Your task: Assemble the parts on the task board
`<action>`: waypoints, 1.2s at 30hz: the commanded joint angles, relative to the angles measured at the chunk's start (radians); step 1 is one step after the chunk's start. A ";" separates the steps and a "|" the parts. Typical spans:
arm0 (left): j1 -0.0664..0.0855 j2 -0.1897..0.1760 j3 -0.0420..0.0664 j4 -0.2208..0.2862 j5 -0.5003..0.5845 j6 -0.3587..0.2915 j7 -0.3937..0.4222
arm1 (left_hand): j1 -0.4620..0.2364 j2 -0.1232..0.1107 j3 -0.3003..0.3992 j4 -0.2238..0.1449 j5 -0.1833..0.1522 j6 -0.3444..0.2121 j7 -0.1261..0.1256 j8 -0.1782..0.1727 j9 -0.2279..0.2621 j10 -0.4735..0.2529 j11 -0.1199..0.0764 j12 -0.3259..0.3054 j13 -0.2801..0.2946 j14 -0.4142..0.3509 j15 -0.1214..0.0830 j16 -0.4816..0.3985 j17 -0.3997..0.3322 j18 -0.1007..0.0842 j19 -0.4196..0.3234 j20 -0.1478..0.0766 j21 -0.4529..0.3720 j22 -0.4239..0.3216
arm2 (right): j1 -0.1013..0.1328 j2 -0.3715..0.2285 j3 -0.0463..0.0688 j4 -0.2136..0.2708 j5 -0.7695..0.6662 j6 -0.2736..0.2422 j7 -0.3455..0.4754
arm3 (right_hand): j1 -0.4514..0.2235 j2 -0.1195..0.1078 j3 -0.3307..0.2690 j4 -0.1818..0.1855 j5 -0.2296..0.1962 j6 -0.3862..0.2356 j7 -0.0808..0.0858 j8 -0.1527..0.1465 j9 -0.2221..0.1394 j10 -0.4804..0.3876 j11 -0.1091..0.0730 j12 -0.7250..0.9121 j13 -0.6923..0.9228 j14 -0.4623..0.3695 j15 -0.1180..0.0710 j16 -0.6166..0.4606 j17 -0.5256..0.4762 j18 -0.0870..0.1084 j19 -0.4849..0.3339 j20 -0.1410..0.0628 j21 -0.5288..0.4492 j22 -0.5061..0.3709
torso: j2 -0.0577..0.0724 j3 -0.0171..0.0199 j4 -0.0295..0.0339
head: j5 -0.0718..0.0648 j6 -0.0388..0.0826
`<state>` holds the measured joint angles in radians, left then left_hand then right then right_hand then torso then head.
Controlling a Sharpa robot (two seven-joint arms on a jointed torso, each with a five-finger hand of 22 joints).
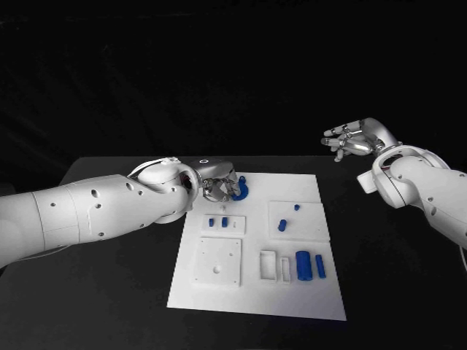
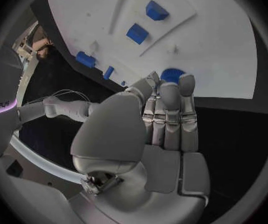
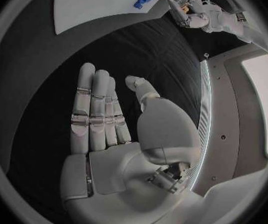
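At the white task board's [image 1: 257,292] far left corner, the left robot hand [image 1: 221,188] has its fingertips on a blue ring-shaped part [image 1: 240,191], though whether it grips it cannot be told; the right robot hand [image 1: 355,141] hovers empty, fingers apart, off the board

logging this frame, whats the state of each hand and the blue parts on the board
left hand: over the far left corner of the task board, fingers at the blue ring; grip cannot be told
right hand: raised off the board, open, holding nothing
blue cylinder: lying on the board
small blue blocks: standing in their plate
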<state>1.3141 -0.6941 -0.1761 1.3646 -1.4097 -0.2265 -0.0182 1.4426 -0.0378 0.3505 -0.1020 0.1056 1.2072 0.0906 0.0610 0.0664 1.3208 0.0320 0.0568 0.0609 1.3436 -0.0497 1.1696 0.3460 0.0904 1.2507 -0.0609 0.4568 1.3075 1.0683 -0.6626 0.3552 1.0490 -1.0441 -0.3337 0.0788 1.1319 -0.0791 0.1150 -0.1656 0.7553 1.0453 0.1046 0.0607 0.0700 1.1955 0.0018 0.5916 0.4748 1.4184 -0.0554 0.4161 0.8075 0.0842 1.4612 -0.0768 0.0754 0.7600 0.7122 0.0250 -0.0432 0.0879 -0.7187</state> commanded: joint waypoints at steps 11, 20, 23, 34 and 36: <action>0.001 -0.052 0.008 0.023 0.078 0.050 -0.001 | -0.007 0.001 -0.013 0.003 -0.010 0.010 0.000 0.003 0.001 0.002 -0.001 0.003 -0.001 0.004 -0.001 -0.004 0.002 0.014 -0.003 -0.007 -0.001 0.018 | 0.000 0.000 0.000 -0.003 0.000 0.004 0.010 | -0.002 -0.008 0.004 -0.003 0.007 -0.004 0.003 0.002 -0.001 -0.004 -0.002 0.008 -0.004 0.006 0.002 -0.005 0.001 0.000 0.025 0.004 0.010 -0.010 | 0.001 -0.0002 0.0001 | 0.005 -0.001; 0.000 -0.058 -0.004 0.018 0.051 0.054 0.000 | -0.002 0.001 -0.015 0.002 -0.009 0.009 0.000 0.003 0.001 0.002 -0.001 0.003 -0.001 0.004 -0.001 -0.005 0.003 0.014 -0.004 -0.007 -0.001 0.019 | 0.000 0.001 0.000 -0.003 0.000 0.005 0.010 | -0.002 -0.008 0.004 -0.003 0.007 -0.004 0.003 0.002 -0.001 -0.004 -0.002 0.008 -0.004 0.006 0.002 -0.005 0.001 0.000 0.025 0.004 0.010 -0.010 | 0.001 0.0001 -0.0012 | 0.008 -0.002; 0.000 -0.057 -0.013 0.013 0.041 0.056 0.000 | -0.002 0.001 -0.015 0.002 -0.009 0.009 0.000 0.003 0.001 0.002 -0.001 0.003 -0.001 0.004 -0.001 -0.005 0.003 0.014 -0.004 -0.007 -0.001 0.019 | 0.000 0.001 0.000 -0.003 0.000 0.005 0.010 | -0.002 -0.008 0.004 -0.003 0.007 -0.004 0.003 0.002 -0.001 -0.004 -0.002 0.008 -0.004 0.006 0.002 -0.005 0.001 0.000 0.025 0.004 0.010 -0.010 | 0.001 0.0002 -0.0015 | 0.009 -0.003; -0.002 -0.054 -0.029 0.005 0.020 0.065 -0.001 | 0.002 0.000 -0.015 0.001 -0.008 0.009 0.001 0.003 0.000 0.002 -0.001 0.003 -0.001 0.004 0.000 -0.007 0.004 0.014 -0.005 -0.007 -0.001 0.019 | 0.000 0.001 0.000 -0.003 0.000 0.005 0.010 | -0.002 -0.008 0.004 -0.003 0.007 -0.004 0.003 0.002 -0.001 -0.004 -0.002 0.008 -0.004 0.006 0.002 -0.005 0.001 0.000 0.025 0.004 0.010 -0.010 | 0.001 0.0008 -0.0021 | 0.008 -0.004; -0.003 -0.054 -0.030 0.004 0.019 0.068 -0.001 | 0.002 0.000 -0.015 0.001 -0.008 0.009 0.001 0.003 0.000 0.002 -0.001 0.003 -0.001 0.004 0.000 -0.007 0.004 0.014 -0.005 -0.007 -0.001 0.019 | 0.000 0.001 0.000 -0.003 0.000 0.005 0.010 | -0.002 -0.008 0.004 -0.003 0.007 -0.004 0.003 0.002 -0.001 -0.004 -0.002 0.008 -0.004 0.006 0.002 -0.005 0.001 0.000 0.025 0.004 0.010 -0.010 | 0.001 0.0007 -0.0022 | 0.008 -0.005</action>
<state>1.3118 -0.7501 -0.2060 1.3679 -1.3767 -0.1744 -0.0215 1.4432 -0.0384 0.3410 -0.1007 0.0994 1.2090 0.0927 0.0569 0.0661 1.3203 0.0322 0.0567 0.0600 1.3436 -0.0496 1.1695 0.3487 0.0848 1.2471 -0.0645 0.4567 1.3080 1.0684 -0.6624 0.3552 1.0453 -1.0439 -0.3335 0.0788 1.1319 -0.0791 0.1150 -0.1656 0.7591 1.0454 0.1045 0.0607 0.0700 1.1955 0.0018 0.5961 0.4717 1.4184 -0.0554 0.4161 0.8073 0.0842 1.4612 -0.0768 0.0821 0.7513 0.7131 0.0258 -0.0453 0.0964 -0.7234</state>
